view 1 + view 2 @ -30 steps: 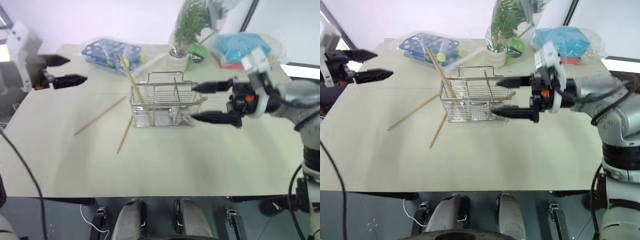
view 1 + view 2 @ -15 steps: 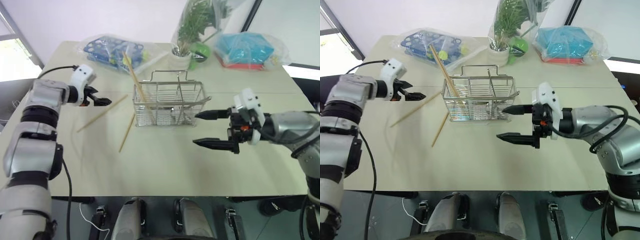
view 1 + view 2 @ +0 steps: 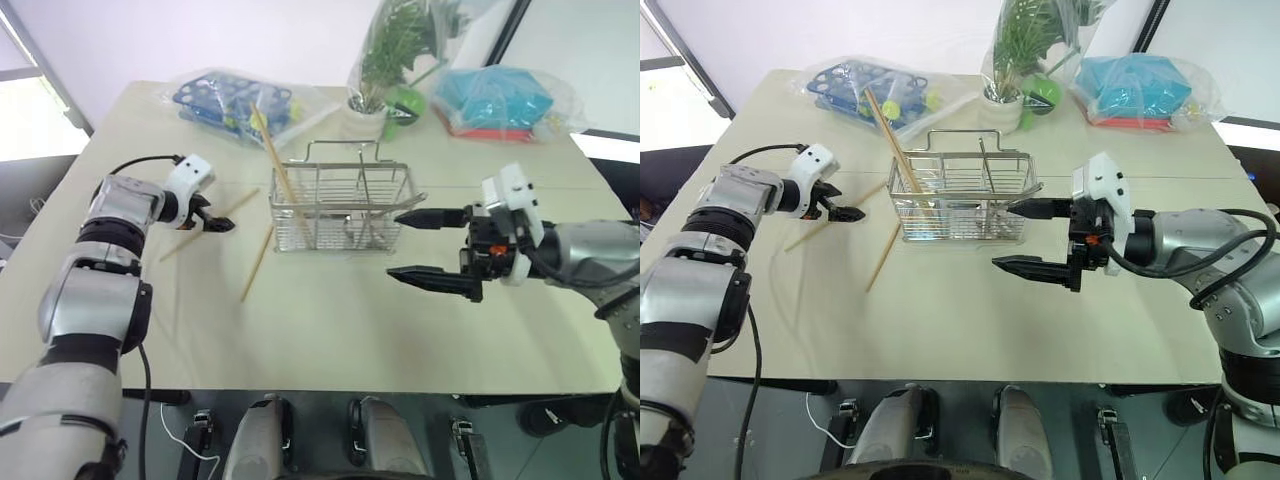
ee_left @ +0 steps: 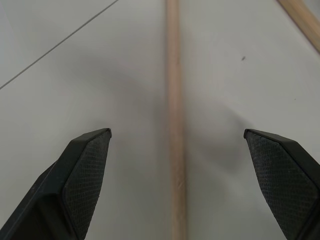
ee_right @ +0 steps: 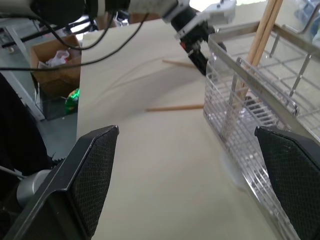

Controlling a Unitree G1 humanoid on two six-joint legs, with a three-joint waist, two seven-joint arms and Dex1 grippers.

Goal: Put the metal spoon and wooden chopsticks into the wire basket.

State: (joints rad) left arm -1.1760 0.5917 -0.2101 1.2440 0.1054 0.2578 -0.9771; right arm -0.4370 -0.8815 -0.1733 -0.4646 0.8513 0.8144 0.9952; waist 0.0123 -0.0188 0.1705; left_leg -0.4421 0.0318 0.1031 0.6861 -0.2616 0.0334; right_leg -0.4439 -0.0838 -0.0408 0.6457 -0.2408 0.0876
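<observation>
Reaching down to the desk [image 3: 330,330], the left gripper [image 3: 219,222] hangs with its fingers spread on either side of one loose chopstick [image 4: 174,125], which lies flat on the desk left of the wire basket [image 3: 345,210]. A second loose chopstick [image 3: 256,264] lies just near of it, close to the basket's left end. Two more chopsticks already lean upright in the basket's left part, and the metal spoon [image 3: 362,205] appears to stand inside it too. The right gripper [image 3: 410,245] hovers right of the basket, fingers spread and empty. The step in hand looks like picking up a stick; next, the left fingers should settle lower and close squarely across it without rolling it away.
</observation>
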